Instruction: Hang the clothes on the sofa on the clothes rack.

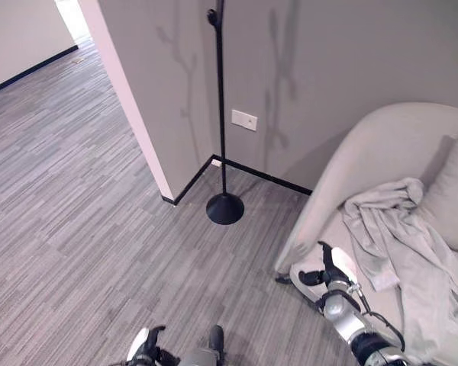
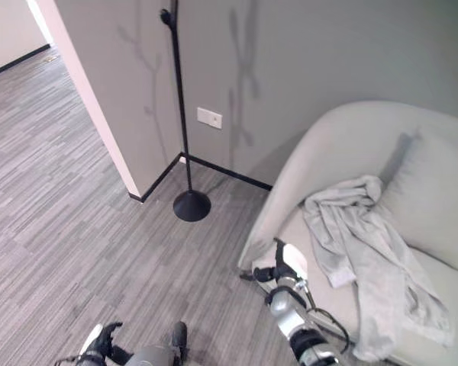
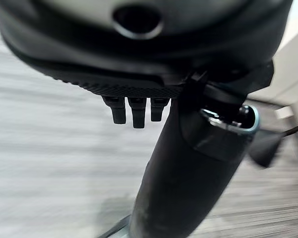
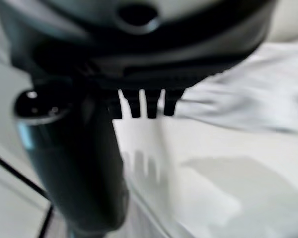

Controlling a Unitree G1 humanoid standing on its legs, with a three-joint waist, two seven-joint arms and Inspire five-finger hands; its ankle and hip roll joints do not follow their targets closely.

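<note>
A crumpled light grey garment (image 1: 397,244) lies on the seat of a pale sofa (image 1: 382,145), draped from the back cushion toward the front edge. The clothes rack (image 1: 220,114) is a thin black pole on a round black base (image 1: 225,208), standing in the wall corner left of the sofa. My right hand (image 1: 332,273) hovers over the sofa's near left corner, a short way from the garment, open and holding nothing. In the right wrist view its straight fingers (image 4: 144,105) point toward the bare sofa seat. My left hand (image 1: 147,348) hangs low over the floor, open and holding nothing.
Grey striped carpet (image 1: 84,191) covers the floor between me and the rack. A wall corner (image 1: 149,137) juts out left of the rack, with a corridor beyond it. A white wall socket (image 1: 244,120) sits beside the pole.
</note>
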